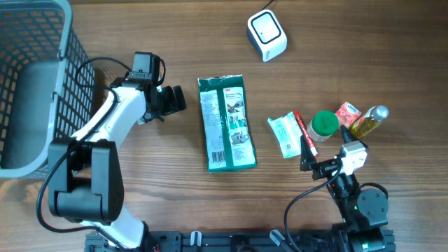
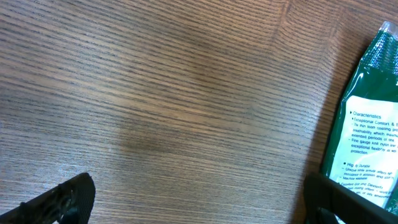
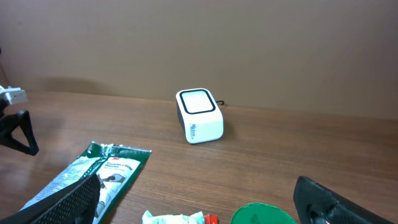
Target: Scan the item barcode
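The green flat pack [image 1: 227, 122] lies mid-table, label up, just right of the left gripper [image 1: 176, 99], whose jaws are spread and empty. The right gripper [image 1: 308, 159] is spread too. The pack looks light, floppy and slick, probably best pinched at a long edge. The wooden table [image 1: 336, 63] is matte and bare around it. The white scanner [image 1: 267, 35] sits at the far edge, a grey basket [image 1: 70, 42] at the left.

Landmark: round green plastic lid [image 1: 324, 125] on a small pot, seen from overhead.
Tabletop: brown wood-grain surface [image 1: 175, 35], beneath the lid.
Basket: grey plastic mesh basket [image 1: 75, 84], far left of the lid.
Bottle: small yellow oil bottle [image 1: 369, 121], lying just right of the lid.
Packet: small red-orange packet [image 1: 348, 113], just beside the lid, up and right.
Sachet: crinkled white-and-green sachet [image 1: 284, 135], near the lid's left.
Stick: thin red-and-white stick [image 1: 304, 127], between sachet and lid.
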You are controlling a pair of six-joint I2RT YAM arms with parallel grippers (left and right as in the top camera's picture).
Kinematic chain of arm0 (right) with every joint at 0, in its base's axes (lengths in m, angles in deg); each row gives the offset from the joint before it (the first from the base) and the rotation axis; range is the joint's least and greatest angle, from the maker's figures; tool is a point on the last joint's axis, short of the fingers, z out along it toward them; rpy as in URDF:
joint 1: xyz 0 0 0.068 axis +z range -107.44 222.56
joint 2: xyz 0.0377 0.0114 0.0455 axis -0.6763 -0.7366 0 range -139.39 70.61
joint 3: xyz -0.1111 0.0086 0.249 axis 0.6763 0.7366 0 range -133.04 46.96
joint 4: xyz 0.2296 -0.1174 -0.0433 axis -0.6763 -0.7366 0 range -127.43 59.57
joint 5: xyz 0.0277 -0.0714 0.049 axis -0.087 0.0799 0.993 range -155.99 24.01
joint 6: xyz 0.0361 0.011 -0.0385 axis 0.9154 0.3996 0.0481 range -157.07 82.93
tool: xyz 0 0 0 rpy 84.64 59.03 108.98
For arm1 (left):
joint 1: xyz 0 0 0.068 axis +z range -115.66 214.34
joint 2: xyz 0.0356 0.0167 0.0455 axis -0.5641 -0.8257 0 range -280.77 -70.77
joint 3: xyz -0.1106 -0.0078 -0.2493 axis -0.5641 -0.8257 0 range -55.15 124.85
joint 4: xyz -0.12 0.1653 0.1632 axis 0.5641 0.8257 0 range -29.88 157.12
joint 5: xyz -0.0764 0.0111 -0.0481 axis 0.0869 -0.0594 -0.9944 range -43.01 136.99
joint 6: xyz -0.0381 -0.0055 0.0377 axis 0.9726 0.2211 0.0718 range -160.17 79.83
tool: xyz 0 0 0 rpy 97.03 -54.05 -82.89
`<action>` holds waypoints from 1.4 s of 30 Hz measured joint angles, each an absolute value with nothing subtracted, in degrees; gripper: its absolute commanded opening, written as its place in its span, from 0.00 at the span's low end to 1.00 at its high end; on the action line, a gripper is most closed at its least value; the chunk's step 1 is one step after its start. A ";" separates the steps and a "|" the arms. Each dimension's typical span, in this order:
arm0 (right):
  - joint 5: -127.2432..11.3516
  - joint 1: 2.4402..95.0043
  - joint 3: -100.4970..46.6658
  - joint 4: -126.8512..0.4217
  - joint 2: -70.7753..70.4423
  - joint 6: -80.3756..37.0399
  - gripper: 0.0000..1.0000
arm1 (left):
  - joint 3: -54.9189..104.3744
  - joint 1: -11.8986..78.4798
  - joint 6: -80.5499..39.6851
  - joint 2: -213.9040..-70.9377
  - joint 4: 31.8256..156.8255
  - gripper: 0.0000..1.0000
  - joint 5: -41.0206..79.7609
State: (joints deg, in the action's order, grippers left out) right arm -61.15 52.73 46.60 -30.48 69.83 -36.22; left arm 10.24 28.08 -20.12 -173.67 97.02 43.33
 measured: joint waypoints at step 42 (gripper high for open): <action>-61.15 52.73 46.60 -30.48 69.83 -36.22 1.00 | 10.24 26.24 -20.14 -173.05 97.02 1.00 43.33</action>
State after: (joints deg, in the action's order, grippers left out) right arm -61.15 52.73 46.60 -30.48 69.83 -36.22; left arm 10.24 26.24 -20.14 -173.05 97.02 43.33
